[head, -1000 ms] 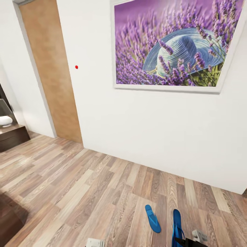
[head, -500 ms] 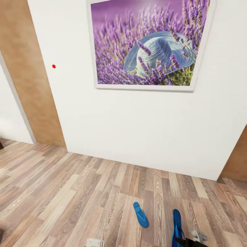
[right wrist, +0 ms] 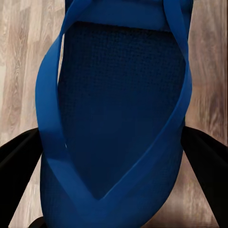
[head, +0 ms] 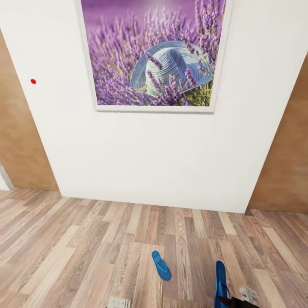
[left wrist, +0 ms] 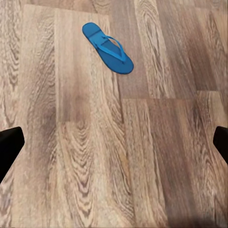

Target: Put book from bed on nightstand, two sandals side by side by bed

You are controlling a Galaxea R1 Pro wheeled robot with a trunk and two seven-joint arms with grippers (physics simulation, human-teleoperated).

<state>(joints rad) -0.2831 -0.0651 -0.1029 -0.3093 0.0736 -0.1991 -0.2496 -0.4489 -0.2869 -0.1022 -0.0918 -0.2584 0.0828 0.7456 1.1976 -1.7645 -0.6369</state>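
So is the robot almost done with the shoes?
Not yet. The right hand holds one sandal, so that one is in hand. The other sandal lies alone on the floor below a lavender picture. The left hand is open over the planks. No bed, book or nightstand shows here, so I cannot tell about the book; pairing the sandals is left.

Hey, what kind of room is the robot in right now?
Probably a room in a home, though which one is unclear: a wood-plank floor, a white wall with a framed lavender-and-hat picture, and a blue sandal lying on the floor.
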